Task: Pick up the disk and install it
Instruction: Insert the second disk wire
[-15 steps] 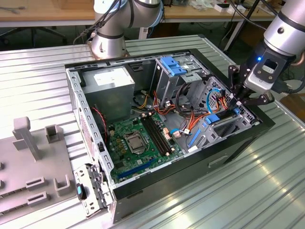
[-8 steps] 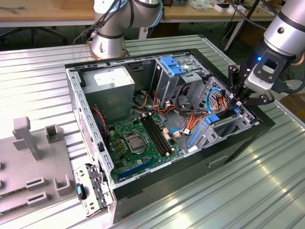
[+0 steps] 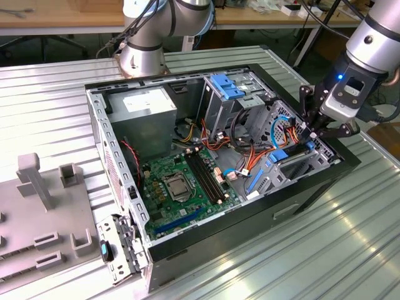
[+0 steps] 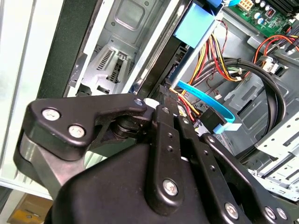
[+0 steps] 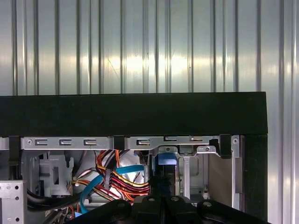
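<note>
The tool (image 3: pixel 317 127) sits over the computer case's (image 3: pixel 187 247) drive bay at the exterior view's right, directly above the blue-railed disk (image 3: pixel 289 164); its gripper is shut.

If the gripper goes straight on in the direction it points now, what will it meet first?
Probably the disk with its blue rail, directly ahead of the gripper in the drive bay of the computer case. Depth is unclear, so they may already touch.

You see the open computer case (image 3: pixel 187 244) lying on the ribbed metal counter (image 3: pixel 325 250), motherboard (image 3: pixel 181 184) exposed. Your tool (image 3: pixel 317 125) hangs over the drive bay at the exterior view's right, just above the disk (image 3: pixel 299 164) with its blue rails.
</note>
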Tool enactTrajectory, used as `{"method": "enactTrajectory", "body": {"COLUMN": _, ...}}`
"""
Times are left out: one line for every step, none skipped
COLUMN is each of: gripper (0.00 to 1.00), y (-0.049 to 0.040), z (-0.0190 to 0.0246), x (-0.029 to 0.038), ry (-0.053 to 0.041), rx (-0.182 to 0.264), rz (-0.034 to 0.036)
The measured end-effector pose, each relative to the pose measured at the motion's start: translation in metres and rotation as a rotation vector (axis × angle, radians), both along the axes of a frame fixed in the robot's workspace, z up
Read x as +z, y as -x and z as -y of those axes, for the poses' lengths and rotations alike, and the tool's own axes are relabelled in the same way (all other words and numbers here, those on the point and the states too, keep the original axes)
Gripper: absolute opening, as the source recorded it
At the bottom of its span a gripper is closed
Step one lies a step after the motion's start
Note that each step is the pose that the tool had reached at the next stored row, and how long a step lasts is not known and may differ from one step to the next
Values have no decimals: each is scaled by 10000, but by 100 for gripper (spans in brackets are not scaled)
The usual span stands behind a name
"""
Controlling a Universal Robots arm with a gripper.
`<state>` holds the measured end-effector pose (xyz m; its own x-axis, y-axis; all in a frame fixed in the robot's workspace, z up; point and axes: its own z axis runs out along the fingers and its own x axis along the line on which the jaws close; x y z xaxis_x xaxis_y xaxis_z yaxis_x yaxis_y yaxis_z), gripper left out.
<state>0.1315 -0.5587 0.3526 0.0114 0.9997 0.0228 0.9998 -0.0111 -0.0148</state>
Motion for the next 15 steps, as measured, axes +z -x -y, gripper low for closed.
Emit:
{"method": "enactTrajectory", "body": {"gripper": 11, "y": 0, "z": 0, "x": 0, "ry": 0, "rx": 0, "rz": 0}}
{"method": "enactTrajectory", "body": {"gripper": 11, "y": 0, "z": 0, "x": 4, "ry": 3, "rx": 0, "rz": 0}}
{"method": "enactTrajectory", "body": {"gripper": 11, "y": -1, "z": -1, "x": 17, "ry": 42, "rx": 0, "rz": 0}}
{"method": "enactTrajectory", "body": {"gripper": 11, "y": -1, "z": -1, "x": 32, "ry": 90, "rx": 0, "rz": 0}}
{"method": "enactTrajectory", "body": {"gripper": 11, "y": -1, "z": -2, "x": 57, "ry": 134, "rx": 0, "rz": 0}}
{"method": "enactTrajectory", "body": {"gripper": 11, "y": -1, "z": -7, "x": 137, "ry": 202, "rx": 0, "rz": 0}}
{"method": "enactTrajectory", "body": {"gripper": 11, "y": -1, "z": -15, "x": 165, "ry": 254, "rx": 0, "rz": 0}}
{"method": "enactTrajectory", "body": {"gripper": 11, "y": -1, "z": -47, "x": 198, "ry": 372, "rx": 0, "rz": 0}}
{"method": "enactTrajectory", "body": {"gripper": 11, "y": -1, "z": -88, "x": 232, "ry": 441, "rx": 0, "rz": 0}}
{"method": "enactTrajectory", "body": {"gripper": 11, "y": -1, "z": -139, "x": 247, "ry": 519, "rx": 0, "rz": 0}}
{"method": "enactTrajectory", "body": {"gripper": 11, "y": 0, "z": -201, "x": 250, "ry": 614, "rx": 0, "rz": 0}}
{"method": "enactTrajectory", "body": {"gripper": 11, "y": 1, "z": -272, "x": 252, "ry": 696, "rx": 2, "rz": 0}}
{"method": "enactTrajectory", "body": {"gripper": 11, "y": 1, "z": -316, "x": 253, "ry": 734, "rx": 1, "rz": 0}}
{"method": "enactTrajectory", "body": {"gripper": 11, "y": 2, "z": -378, "x": 257, "ry": 791, "rx": 0, "rz": 0}}
{"method": "enactTrajectory", "body": {"gripper": 11, "y": 2, "z": -492, "x": 277, "ry": 966, "rx": 0, "rz": 0}}
